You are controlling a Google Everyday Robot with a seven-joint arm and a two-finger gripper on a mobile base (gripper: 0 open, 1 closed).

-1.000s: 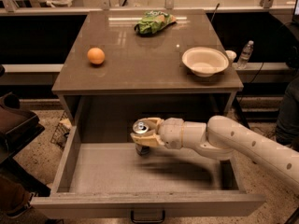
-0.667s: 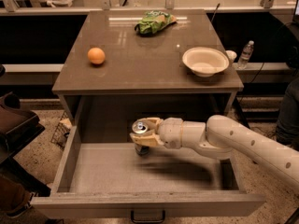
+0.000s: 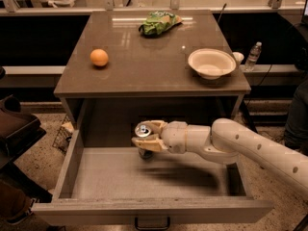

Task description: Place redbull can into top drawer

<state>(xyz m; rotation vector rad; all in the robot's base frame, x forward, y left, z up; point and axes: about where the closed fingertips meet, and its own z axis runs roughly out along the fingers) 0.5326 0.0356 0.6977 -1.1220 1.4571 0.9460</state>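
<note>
The top drawer [image 3: 72,160] is pulled wide open below the grey-brown cabinet top, its dark handle [image 3: 151,223] at the bottom edge. My gripper [image 3: 144,137] reaches in from the right on a white arm and is opening around the redbull can [image 3: 143,130]. The can stands upright, silver top showing, inside the drawer near its back wall. Its lower part looks close to the drawer floor; I cannot tell whether it touches.
On the cabinet top sit an orange [image 3: 99,57] at the left, a green chip bag [image 3: 159,23] at the back, and a white bowl [image 3: 211,63] at the right. A clear water bottle [image 3: 253,56] stands behind to the right.
</note>
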